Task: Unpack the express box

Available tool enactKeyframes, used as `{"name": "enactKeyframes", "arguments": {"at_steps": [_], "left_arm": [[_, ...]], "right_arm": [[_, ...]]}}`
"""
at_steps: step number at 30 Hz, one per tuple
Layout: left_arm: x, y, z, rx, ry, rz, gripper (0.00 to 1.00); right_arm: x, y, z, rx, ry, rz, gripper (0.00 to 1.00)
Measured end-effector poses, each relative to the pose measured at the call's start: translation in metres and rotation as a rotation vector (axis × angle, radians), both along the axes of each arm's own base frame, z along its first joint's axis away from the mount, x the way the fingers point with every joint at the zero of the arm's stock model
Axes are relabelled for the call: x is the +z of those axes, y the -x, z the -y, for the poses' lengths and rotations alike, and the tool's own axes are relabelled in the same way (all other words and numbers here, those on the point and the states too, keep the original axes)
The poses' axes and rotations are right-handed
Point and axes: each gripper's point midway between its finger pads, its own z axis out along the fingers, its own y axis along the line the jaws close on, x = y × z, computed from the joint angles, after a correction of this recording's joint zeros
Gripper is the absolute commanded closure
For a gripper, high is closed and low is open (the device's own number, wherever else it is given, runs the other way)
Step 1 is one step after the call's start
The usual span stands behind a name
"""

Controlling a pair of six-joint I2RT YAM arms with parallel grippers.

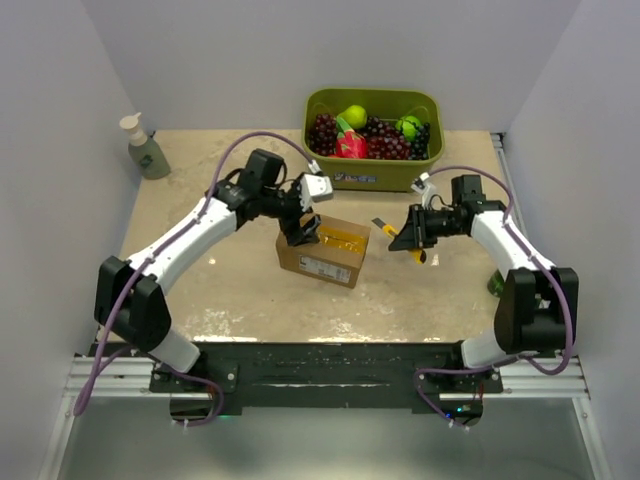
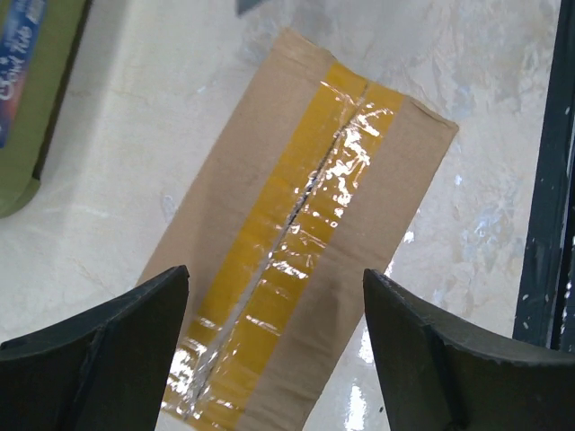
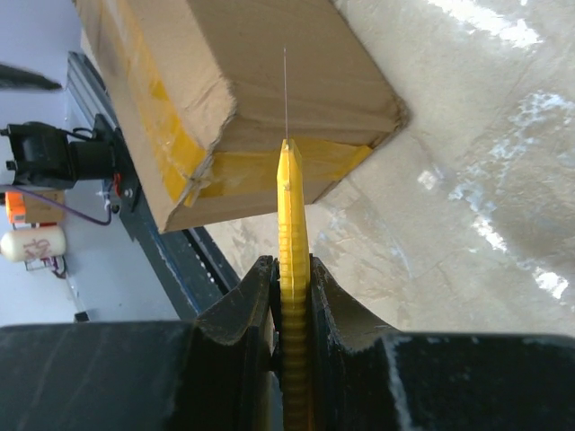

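Observation:
The express box point(image 1: 325, 250) is a small brown carton with yellow tape along its shut top seam and a white label on its near side. It lies mid-table. It fills the left wrist view point(image 2: 305, 233) and shows in the right wrist view point(image 3: 234, 90). My left gripper point(image 1: 303, 232) hangs open just above the box's left end, its fingers point(image 2: 108, 350) either side of the taped top. My right gripper point(image 1: 412, 240) is shut on a yellow utility knife point(image 3: 292, 269), a short way right of the box, blade tip pointing at the box's taped end.
A green plastic bin point(image 1: 372, 140) of fruit stands at the back, just behind the box. A soap dispenser bottle point(image 1: 145, 148) stands at the back left. A green object point(image 1: 494, 284) lies by the right arm's base. The black rail point(image 1: 330, 365) runs along the near edge.

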Motion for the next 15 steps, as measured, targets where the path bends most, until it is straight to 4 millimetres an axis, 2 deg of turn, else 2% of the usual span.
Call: {"name": "enactKeyframes", "arguments": {"at_steps": [2, 5, 7, 11, 15], "left_arm": [[0.009, -0.010, -0.013, 0.049, 0.022, -0.005, 0.14], [0.013, -0.033, -0.049, 0.177, 0.025, -0.011, 0.16], [0.007, -0.048, -0.080, 0.299, 0.025, -0.023, 0.16], [-0.024, -0.045, -0.120, 0.469, 0.004, -0.106, 0.16], [-0.049, -0.031, -0.131, 0.524, -0.030, -0.157, 0.17]], "right_arm": [[0.004, 0.006, -0.004, 0.016, 0.005, 0.000, 1.00], [0.007, 0.013, -0.009, 0.030, 0.014, 0.009, 1.00], [0.010, 0.018, -0.013, 0.026, -0.004, 0.016, 1.00], [0.009, 0.019, -0.020, -0.012, -0.045, 0.016, 1.00], [0.010, 0.006, -0.031, -0.021, -0.066, 0.039, 1.00]]}}
